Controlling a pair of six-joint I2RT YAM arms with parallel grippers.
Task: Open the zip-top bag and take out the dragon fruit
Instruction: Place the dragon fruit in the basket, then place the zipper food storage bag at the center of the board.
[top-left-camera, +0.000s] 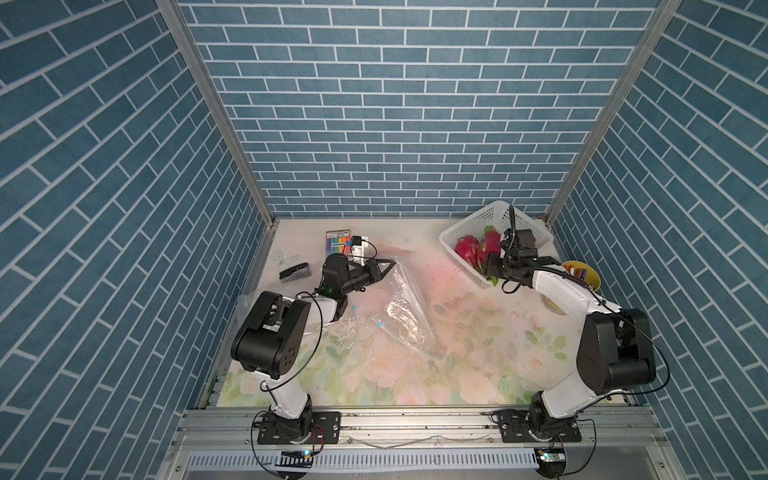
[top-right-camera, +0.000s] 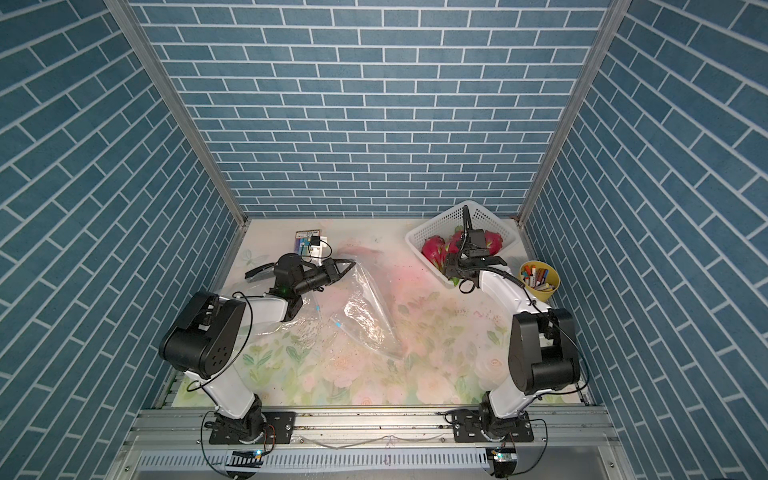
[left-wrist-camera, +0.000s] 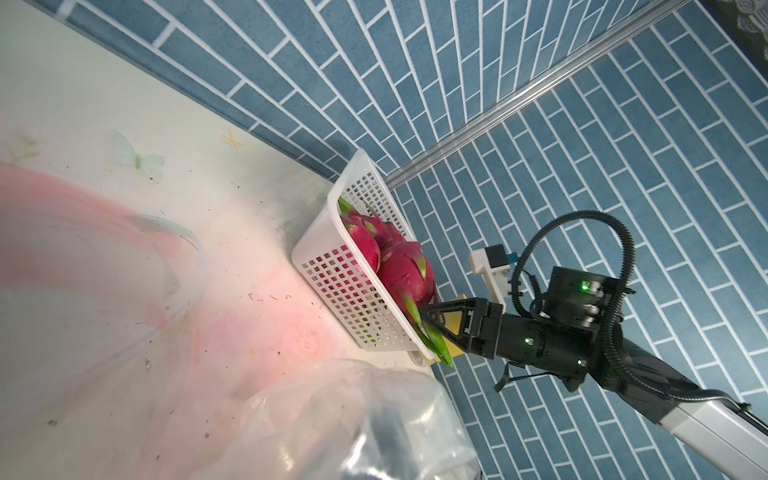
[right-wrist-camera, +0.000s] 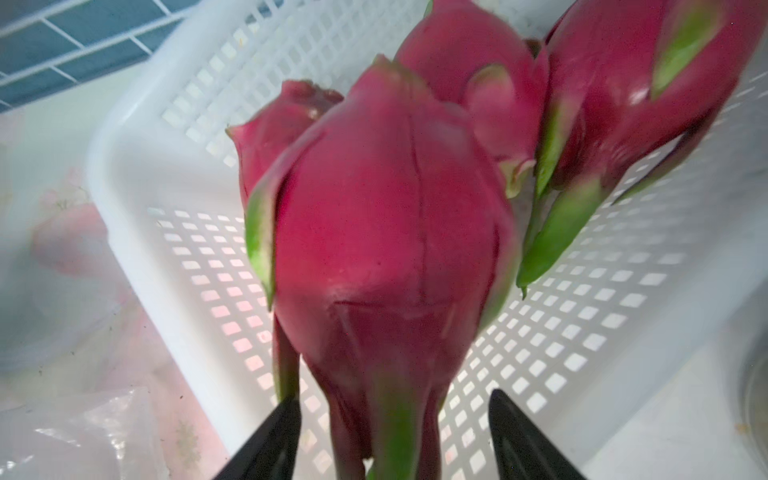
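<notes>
Four dragon fruit (right-wrist-camera: 386, 249) fill one basket (left-wrist-camera: 332, 282); left gripper (top-left-camera: 390, 265) pinches one bag (top-left-camera: 409, 316).

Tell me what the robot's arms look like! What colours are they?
Both match: the left arm and right arm have smooth white links between chunky black joint housings. A ribbed black hose curls over the right wrist, thin black cables loop along both, and tiny green lights glow near the wrists. Each ends in black, pointed, triangle-shaped jaws.

Top views look steeply down; wrist views, nearer, share the basket (left-wrist-camera: 336, 286).
</notes>
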